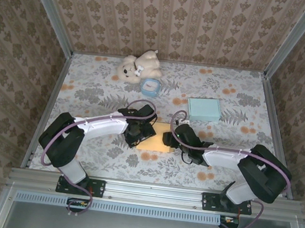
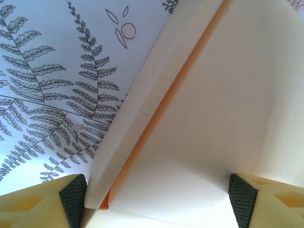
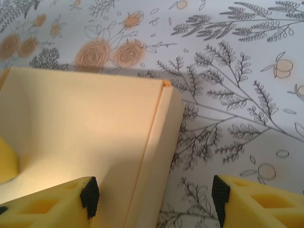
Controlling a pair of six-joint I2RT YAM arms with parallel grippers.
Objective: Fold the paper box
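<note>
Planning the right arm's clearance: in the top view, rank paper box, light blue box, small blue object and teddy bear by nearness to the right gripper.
1. paper box, beside the right gripper
2. light blue box, back right
3. small blue object, back left
4. teddy bear, farthest, back left

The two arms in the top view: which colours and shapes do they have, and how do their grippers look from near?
The left arm and the right arm each have white links between bulky black joints, and a purple cable loops along each. The left gripper and the right gripper have yellow fingers with hollow cut-outs and black textured pads.
</note>
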